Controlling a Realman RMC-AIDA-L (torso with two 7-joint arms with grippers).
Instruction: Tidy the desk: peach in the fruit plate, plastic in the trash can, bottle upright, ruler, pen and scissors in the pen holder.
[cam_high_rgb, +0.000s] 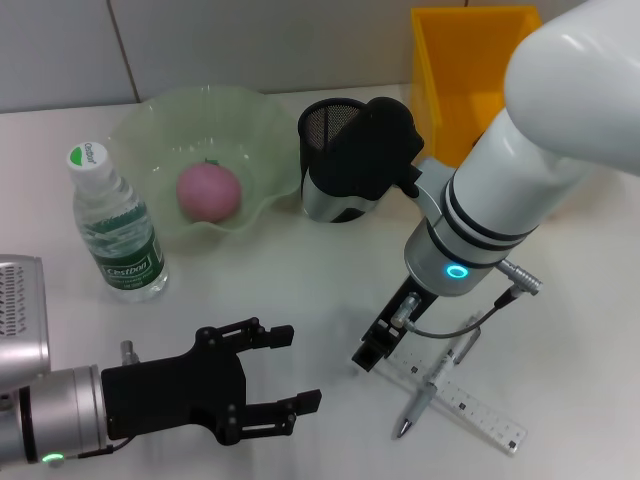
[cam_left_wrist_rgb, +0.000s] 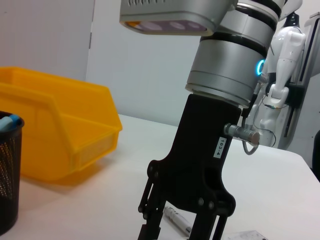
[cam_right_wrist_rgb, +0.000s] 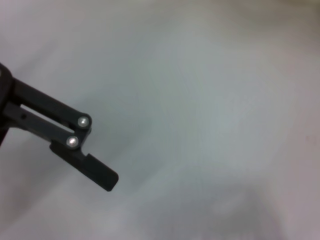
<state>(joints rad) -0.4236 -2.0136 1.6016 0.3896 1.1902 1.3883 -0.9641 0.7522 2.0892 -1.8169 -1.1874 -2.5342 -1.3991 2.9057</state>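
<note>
Two labels can be read: "Cestbon" on the cap and band of the bottle (cam_high_rgb: 115, 225), which stands upright on the tabletop (cam_high_rgb: 300, 300) beside the fruit plate (cam_high_rgb: 160, 120), and "103-4" on the body of the right gripper (cam_high_rgb: 372, 352) in the left wrist view. The peach (cam_high_rgb: 208, 192) lies in the fruit plate. The right gripper is angled steeply down with its tip at the far end of the ruler (cam_high_rgb: 470, 400), across which the pen (cam_high_rgb: 432, 385) lies; its finger state cannot be told. The left gripper (cam_high_rgb: 285, 372) is held level above the tabletop, fingers spread wide and empty. The pen holder (cam_high_rgb: 330, 165) stands beside the trash can (cam_high_rgb: 470, 70).
</note>
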